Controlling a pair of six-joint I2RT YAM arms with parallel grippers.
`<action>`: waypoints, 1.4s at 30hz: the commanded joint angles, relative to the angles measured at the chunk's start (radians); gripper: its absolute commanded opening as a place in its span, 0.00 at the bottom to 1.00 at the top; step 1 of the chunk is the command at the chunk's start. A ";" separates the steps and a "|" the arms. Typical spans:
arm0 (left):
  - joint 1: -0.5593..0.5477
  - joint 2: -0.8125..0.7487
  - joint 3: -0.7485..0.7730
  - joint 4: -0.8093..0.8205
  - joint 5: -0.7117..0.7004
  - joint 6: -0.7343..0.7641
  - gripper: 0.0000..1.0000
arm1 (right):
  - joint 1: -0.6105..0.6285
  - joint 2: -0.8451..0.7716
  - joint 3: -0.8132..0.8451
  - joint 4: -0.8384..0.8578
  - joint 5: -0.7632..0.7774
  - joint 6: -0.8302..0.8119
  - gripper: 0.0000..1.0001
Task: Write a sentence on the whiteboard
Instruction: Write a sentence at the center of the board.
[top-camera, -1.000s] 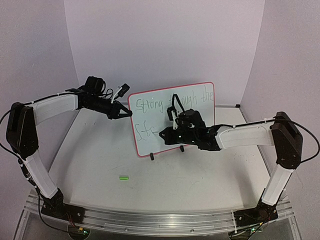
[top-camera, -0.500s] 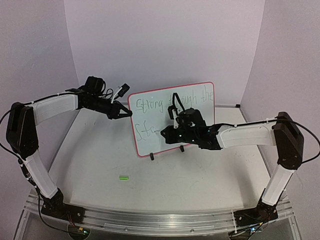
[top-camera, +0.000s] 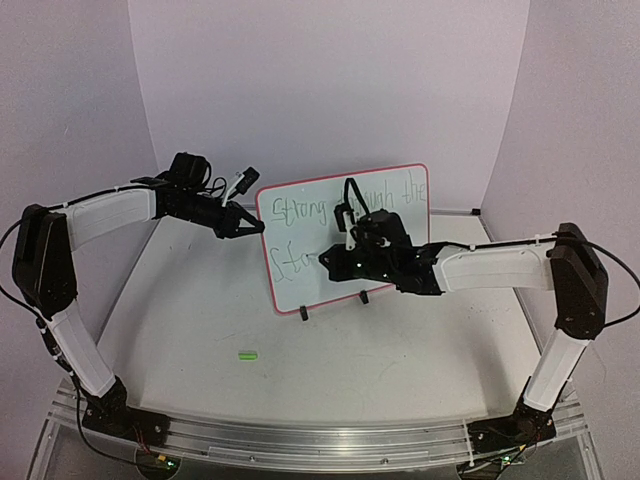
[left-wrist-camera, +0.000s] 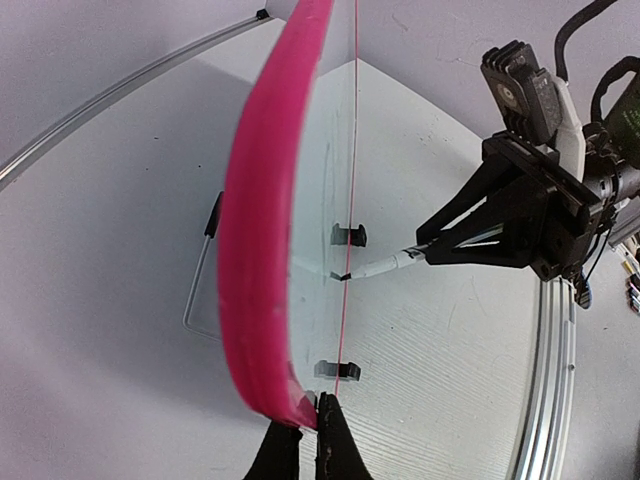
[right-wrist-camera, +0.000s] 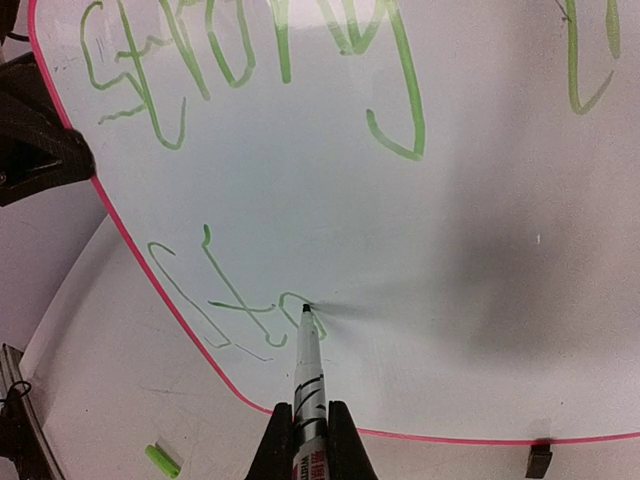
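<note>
Whiteboard (top-camera: 300, 290) stands upright mid-tabletop (top-camera: 250, 310). The left pincer (top-camera: 252, 228) is clamped on its pink edge, and the right pincer (top-camera: 330, 265) grips a marker (right-wrist-camera: 305, 370), tip touching the board.

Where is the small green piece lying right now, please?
In the top view, the small green piece lies on the table, left of centre, in front of the whiteboard.

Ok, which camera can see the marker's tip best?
The right wrist camera. The marker points straight up the middle of that picture, its tip touching the whiteboard beside the green letters. The left wrist camera shows it small, from the side, against the board's face. From the top camera the right gripper mostly hides it.
</note>
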 joint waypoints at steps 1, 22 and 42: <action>-0.030 0.014 -0.008 -0.090 -0.063 0.080 0.00 | -0.007 -0.027 0.037 0.027 0.026 -0.008 0.00; -0.029 0.019 -0.008 -0.090 -0.064 0.081 0.00 | -0.006 -0.038 0.028 0.038 -0.015 0.006 0.00; -0.029 0.017 -0.008 -0.090 -0.064 0.081 0.00 | -0.006 -0.054 -0.010 -0.013 0.108 0.038 0.00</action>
